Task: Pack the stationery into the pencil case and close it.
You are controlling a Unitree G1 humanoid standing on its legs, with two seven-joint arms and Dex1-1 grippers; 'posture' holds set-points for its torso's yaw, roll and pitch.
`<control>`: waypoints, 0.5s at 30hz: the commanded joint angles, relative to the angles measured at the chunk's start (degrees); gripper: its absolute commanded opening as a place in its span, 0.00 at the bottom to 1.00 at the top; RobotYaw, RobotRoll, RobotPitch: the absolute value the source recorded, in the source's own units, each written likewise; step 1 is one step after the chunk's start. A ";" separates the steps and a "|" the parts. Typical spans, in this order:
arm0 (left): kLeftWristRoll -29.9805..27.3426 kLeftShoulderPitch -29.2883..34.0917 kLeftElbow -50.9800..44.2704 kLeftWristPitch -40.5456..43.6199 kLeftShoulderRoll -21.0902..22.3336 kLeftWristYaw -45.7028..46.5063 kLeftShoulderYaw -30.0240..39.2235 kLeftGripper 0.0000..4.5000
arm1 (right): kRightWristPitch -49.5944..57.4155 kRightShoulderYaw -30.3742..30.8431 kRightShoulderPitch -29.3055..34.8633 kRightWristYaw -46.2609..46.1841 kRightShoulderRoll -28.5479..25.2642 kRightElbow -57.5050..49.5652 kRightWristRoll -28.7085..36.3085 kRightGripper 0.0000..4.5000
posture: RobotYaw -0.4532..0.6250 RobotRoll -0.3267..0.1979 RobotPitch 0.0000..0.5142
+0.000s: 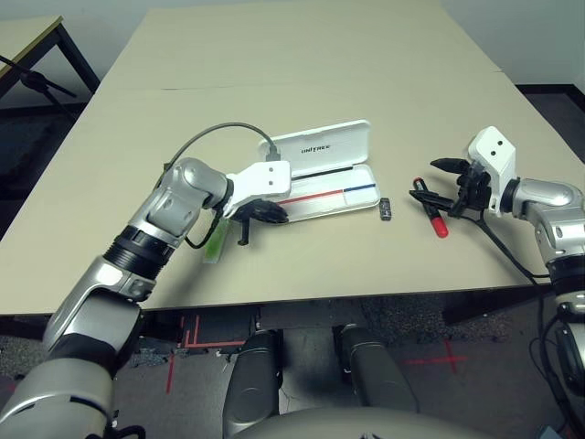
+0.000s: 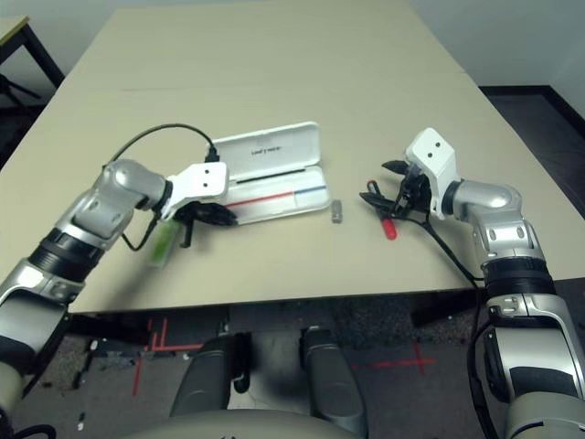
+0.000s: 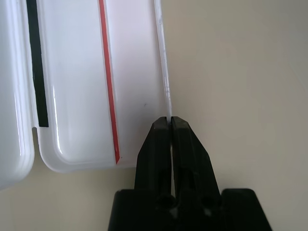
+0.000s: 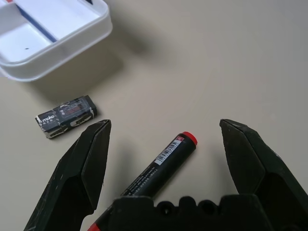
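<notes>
The white pencil case (image 1: 340,195) lies open mid-table, its lid (image 1: 320,146) tilted back. Thin red, blue and black stripes run along its inside. My left gripper (image 1: 265,215) sits at the tray's front left corner, and in the left wrist view it (image 3: 171,120) is shut on the tray's thin front rim (image 3: 163,72). A lime-green highlighter (image 1: 216,240) lies on the table under my left wrist. To the right, my right gripper (image 4: 164,126) is open, its fingers straddling the red marker (image 4: 159,163) lying flat. A small dark grey piece (image 1: 386,209) lies between case and marker.
A grey cable (image 1: 215,133) arcs from my left wrist over the table. The table's front edge (image 1: 320,300) runs close below both grippers. A second table with black legs (image 1: 37,64) stands at the far left. The far half of my table is bare.
</notes>
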 commanded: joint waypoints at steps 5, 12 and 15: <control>0.27 5.72 -10.97 4.12 5.95 -2.28 -0.02 0.00 | -0.66 1.37 -0.11 0.91 0.54 0.21 -0.98 1.00 | 0.35 0.62 0.25; 0.37 8.97 -15.72 9.01 7.73 -2.01 -0.30 0.00 | -1.35 2.22 -0.83 1.24 1.30 1.28 -1.67 1.00 | 0.35 0.62 0.26; 0.28 9.58 -16.49 9.84 7.78 -1.73 -0.36 0.00 | -1.51 2.53 -1.06 1.34 1.46 1.49 -1.75 1.00 | 0.37 0.62 0.27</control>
